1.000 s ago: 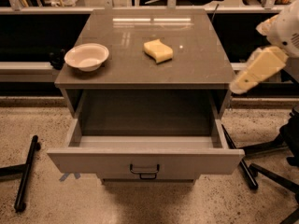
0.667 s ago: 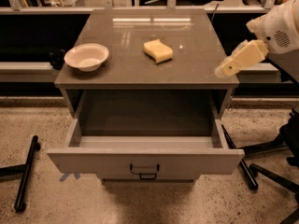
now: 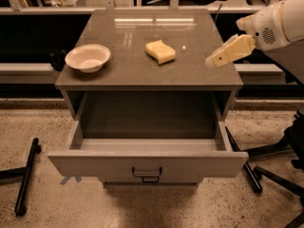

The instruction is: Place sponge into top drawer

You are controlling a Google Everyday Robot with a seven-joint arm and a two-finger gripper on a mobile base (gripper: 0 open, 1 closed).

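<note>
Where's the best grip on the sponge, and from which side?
Likely top-down, across the short width of the sponge near its middle: it lies flat on the cabinet top with its wavy long sides exposed. The bowl sits well apart, so nothing crowds it. The gripper hovers at the top's right edge.

the white arm (image 3: 280, 20) is reaching in from the upper right, slanting down toward the left. its tan gripper (image 3: 213, 60) is hovering above the right edge of the tabletop (image 3: 142, 75), pointing down-left, holding nothing.
</note>
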